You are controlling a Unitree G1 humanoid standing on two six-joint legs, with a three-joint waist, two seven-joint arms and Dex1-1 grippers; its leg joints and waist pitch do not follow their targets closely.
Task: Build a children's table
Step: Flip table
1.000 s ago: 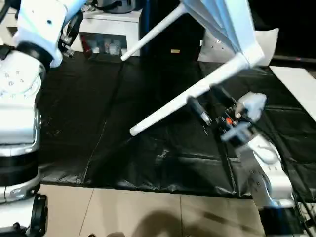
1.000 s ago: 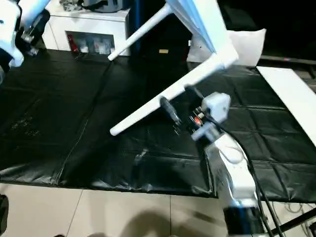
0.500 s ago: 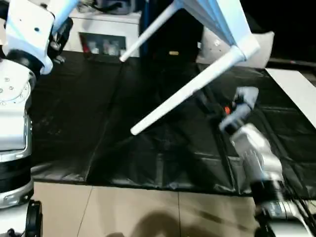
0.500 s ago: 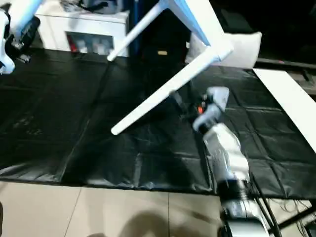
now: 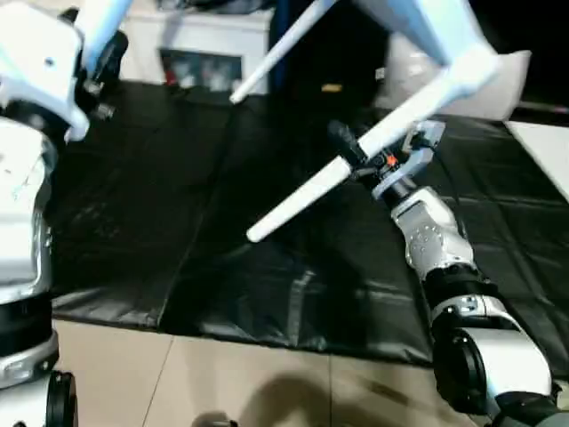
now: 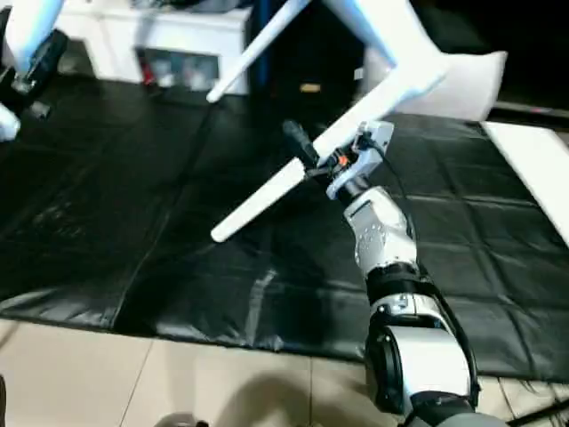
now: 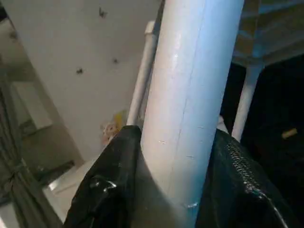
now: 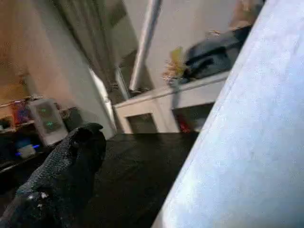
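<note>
The children's table point(image 5: 433, 25) hangs tilted in the air, its white top at the upper right. One long leg point(image 5: 293, 200) slants down to the left, and a second leg point(image 5: 277, 55) runs behind it. My left gripper point(image 5: 100, 55) is at the upper left, shut on a third leg point(image 7: 183, 95) that sits between its black fingers point(image 7: 111, 183). My right gripper point(image 5: 348, 160) stands open against the slanting leg, about halfway along. One black finger point(image 5: 341, 142) lies on the leg's upper side; the other is hidden behind the leg.
A black mat point(image 5: 178, 178) covers the floor, with tan tiles point(image 5: 222, 382) at its near edge. A white cabinet point(image 5: 209, 40) stands at the back left. A white cushion point(image 5: 507, 84) lies at the back right and a white panel point(image 5: 547, 151) along the right edge.
My right arm has moved forward, bringing its open gripper against the slanting leg. The left grip is unchanged. The camera has shifted a little.
</note>
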